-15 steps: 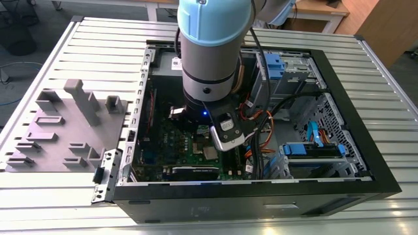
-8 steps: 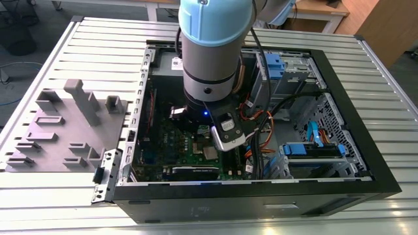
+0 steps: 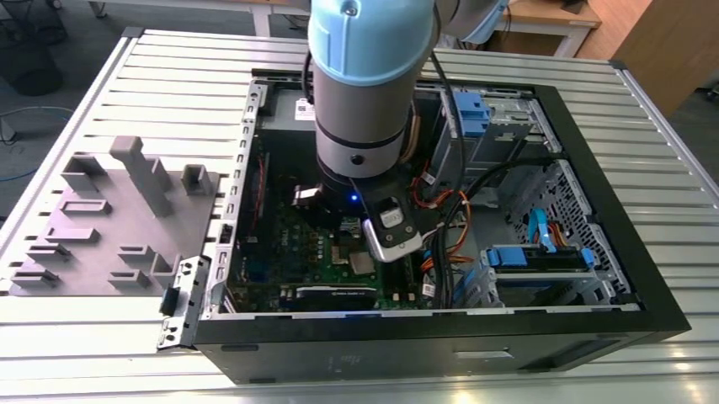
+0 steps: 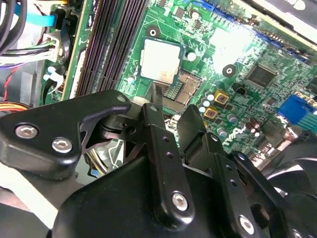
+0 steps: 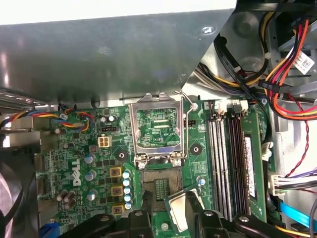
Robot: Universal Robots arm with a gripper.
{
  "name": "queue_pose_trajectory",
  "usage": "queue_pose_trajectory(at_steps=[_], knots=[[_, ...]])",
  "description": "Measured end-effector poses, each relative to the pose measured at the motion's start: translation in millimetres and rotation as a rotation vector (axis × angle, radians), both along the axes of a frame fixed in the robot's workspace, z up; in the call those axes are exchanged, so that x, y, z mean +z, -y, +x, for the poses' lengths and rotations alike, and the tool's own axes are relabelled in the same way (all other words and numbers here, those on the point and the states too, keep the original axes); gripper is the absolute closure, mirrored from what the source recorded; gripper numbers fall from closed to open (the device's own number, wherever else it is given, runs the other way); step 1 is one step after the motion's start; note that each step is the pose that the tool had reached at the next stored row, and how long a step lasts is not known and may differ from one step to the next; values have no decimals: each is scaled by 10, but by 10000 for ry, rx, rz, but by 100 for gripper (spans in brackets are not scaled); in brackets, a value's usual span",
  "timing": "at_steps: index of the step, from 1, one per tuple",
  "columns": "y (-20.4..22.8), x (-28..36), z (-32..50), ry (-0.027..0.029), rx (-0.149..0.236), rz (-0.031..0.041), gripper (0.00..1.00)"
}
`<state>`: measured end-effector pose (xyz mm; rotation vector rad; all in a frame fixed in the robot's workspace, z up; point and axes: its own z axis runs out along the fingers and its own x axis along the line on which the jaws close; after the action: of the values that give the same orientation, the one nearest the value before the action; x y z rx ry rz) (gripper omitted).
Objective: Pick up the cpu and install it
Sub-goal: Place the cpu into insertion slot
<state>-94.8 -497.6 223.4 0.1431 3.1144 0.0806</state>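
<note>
Just beside the open socket (image 4: 184, 87): the cpu (image 4: 158, 62), not held in the gripper (image 4: 173, 105).
As far as the second wrist view shows, the two fingers stand apart, with the cpu beyond their tips at centre-top of the frame. The cpu lies askew and partly covers the socket, not seated. Mid-frame in the first wrist view, the socket's metal frame (image 5: 156, 126) stands swung up, presumably to leave the contacts free for the cpu. I judge it rests on the green board (image 5: 74, 163). In the exterior view the arm (image 3: 365, 84) stands almost upright at top centre, reaching straight down into the open computer case (image 3: 450, 358).
</note>
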Motion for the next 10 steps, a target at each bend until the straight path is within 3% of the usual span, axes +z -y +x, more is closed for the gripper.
queue_pose_trajectory(at_steps=[6, 10], knots=[[12, -61, 78, -20, 41, -6, 61], [12, -118, 95, -37, 441, -13, 61]])
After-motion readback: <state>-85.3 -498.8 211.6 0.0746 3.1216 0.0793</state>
